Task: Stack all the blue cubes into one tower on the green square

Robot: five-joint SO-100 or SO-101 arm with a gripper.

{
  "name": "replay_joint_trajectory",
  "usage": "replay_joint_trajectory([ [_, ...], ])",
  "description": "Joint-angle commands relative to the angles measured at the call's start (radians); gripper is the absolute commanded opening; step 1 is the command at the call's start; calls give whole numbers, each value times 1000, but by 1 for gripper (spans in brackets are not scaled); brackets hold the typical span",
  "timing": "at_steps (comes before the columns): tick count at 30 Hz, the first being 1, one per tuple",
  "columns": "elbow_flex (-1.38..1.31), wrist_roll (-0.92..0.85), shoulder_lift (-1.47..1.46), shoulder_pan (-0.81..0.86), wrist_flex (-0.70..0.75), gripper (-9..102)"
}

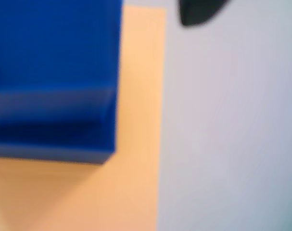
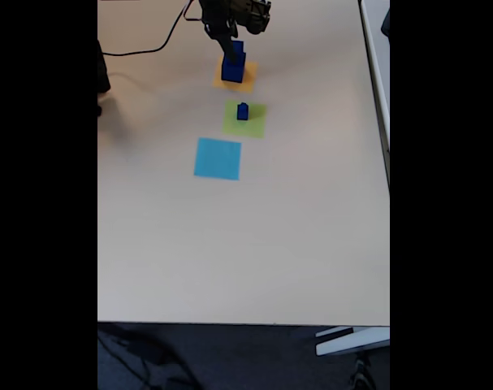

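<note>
Two blue cubes [image 2: 233, 65] stand stacked on the orange-yellow square [image 2: 235, 77] at the far end of the table, the smaller one on top. My gripper [image 2: 229, 39] hangs right over this stack. In the wrist view the blue stack [image 1: 54, 77] fills the left side, blurred and very close. One dark fingertip [image 1: 198, 12] shows at the top, off to the right of the cubes with bare paper and table between them. A small blue cube [image 2: 243, 111] sits alone on the green square [image 2: 254, 123].
A light-blue paper square [image 2: 218, 158] lies nearer the camera than the green one. A black cable [image 2: 149, 47] runs across the far left of the table [image 2: 254, 244]. A dark object [image 2: 104, 77] sits at the left edge.
</note>
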Motion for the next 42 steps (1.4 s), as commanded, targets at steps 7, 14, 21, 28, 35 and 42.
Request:
replay_joint_trajectory([
  [7, 11, -29, 77, 17, -21, 30],
  [14, 11, -26, 77, 20, -26, 21],
  [21, 12, -31, 84, 26, -26, 13],
  [28, 14, -55, 104, 35, -26, 8],
  [35, -66, -219, 126, 106, 6, 9],
  [42, -278, -373, 129, 206, 193, 9],
])
